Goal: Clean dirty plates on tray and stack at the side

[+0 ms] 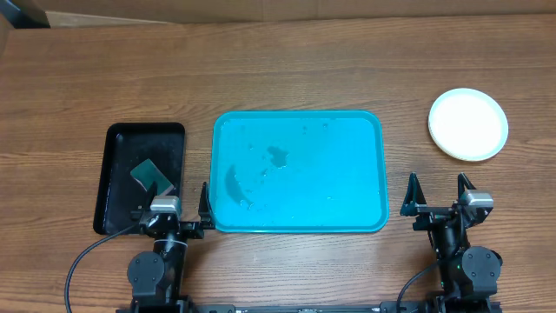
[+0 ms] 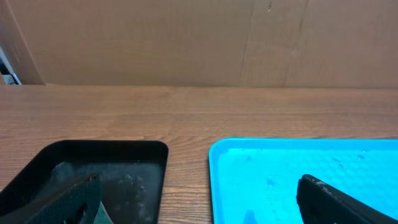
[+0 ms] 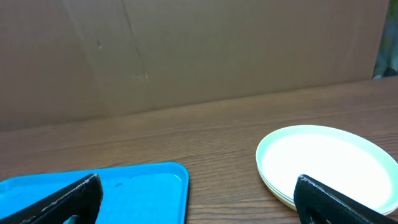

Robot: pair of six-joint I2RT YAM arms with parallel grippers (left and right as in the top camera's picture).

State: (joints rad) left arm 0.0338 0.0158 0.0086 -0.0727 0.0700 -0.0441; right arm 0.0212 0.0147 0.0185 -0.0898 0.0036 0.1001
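Left claw [image 2: 199, 186], right claw [image 3: 198, 186] open — plates [image 1: 467, 124] stacked right of tray [image 1: 343, 178].

The worktop [image 1: 287, 69] is brown wood-grain, smooth, with a dull low sheen. The tray [image 1: 347, 174] is turquoise plastic, glossy, its floor mottled with wet-looking drops and darker smears. The black tray [image 1: 117, 174] is shiny plastic too, its floor filmed with pale specks. The plates [image 1: 467, 123] look like smooth plastic with a soft satin shine. Behind, the cardboard [image 2: 186, 43] is flat matt brown. Fingers [image 2: 329, 199] of the left pincer [image 2: 199, 190] are matt black
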